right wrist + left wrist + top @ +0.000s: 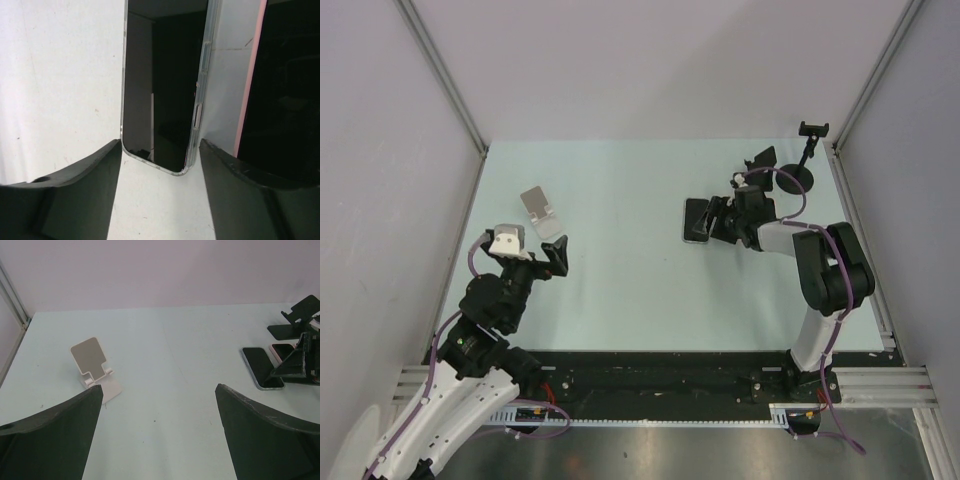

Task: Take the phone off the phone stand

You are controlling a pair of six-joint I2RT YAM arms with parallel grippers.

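Black right pincer [159, 175] spread wide astride flat clear-cased phone [162, 85], left pincer [157, 432] likewise agape, empty.

wide bare table [620, 290] between arms. white stand [538, 207] just ahead of left gripper [556, 254]. two phones [697, 220] flat at right gripper [718, 222]; black stands [798, 178] crowd far right corner.

No text or labels can be read anywhere
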